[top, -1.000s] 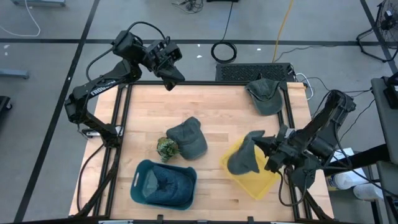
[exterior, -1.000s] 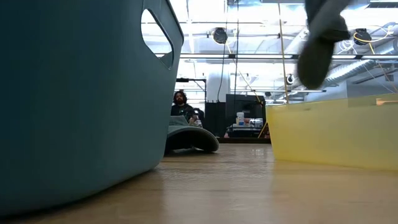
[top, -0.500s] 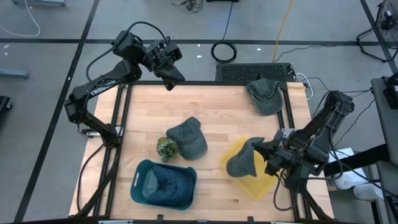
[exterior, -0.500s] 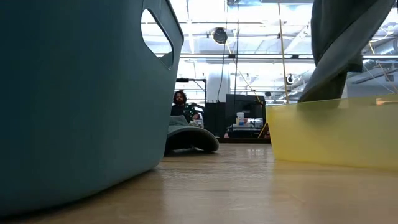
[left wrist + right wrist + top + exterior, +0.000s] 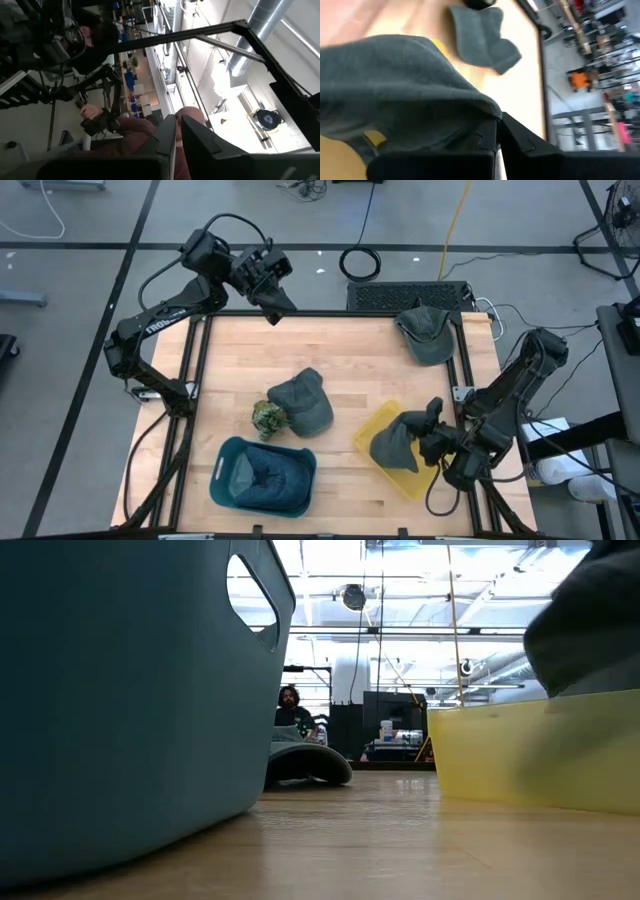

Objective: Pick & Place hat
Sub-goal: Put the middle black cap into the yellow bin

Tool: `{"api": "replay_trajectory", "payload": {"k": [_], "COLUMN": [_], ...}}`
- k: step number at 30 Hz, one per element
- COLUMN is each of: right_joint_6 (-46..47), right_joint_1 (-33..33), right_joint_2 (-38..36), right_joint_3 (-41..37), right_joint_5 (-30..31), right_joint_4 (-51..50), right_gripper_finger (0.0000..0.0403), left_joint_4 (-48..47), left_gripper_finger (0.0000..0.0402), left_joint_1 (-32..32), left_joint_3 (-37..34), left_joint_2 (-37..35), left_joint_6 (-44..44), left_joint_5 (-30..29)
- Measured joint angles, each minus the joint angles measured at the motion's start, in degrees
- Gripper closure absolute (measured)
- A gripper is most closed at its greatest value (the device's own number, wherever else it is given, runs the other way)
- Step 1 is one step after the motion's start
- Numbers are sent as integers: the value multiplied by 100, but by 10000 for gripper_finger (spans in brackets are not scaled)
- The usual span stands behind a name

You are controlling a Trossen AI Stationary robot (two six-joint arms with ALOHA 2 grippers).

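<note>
Although the right gripper [image 5: 428, 442] at the lower right of the overhead frame is half buried under it, its fingers are clamped on a limp grey cloth hat [image 5: 392, 444] that sags into the translucent yellow bin [image 5: 367, 429], whose far corner the arm covers. From table height only a blurred grey edge of that hat [image 5: 590, 625] shows at the upper right, above the bin's wall [image 5: 520, 755], while a teal plastic tub [image 5: 120, 690] fills the left. Raised beyond the table's upper left edge, the left gripper [image 5: 277, 310] has its jaws nearly together on nothing.
</note>
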Motion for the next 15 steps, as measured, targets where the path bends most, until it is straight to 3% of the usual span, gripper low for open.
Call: {"api": "replay_trajectory", "payload": {"k": [5, 11, 15], "right_joint_6": [4, 3, 113], "right_joint_1": [0, 11, 11], "right_joint_2": [29, 29, 27], "right_joint_3": [-238, -309, -309], "right_joint_5": [-698, -846, -1595], "right_joint_4": [641, 824, 1054], "right_gripper_finger": [403, 403, 402], "left_joint_4": [-49, -201, -204], "left_gripper_finger": [366, 366, 366], "left_joint_1": [2, 2, 2], "left_joint_3": [0, 0, 0], "left_joint_2": [0, 2, 2], "left_joint_6": [13, 245, 277], "left_joint_5": [54, 54, 54]}}
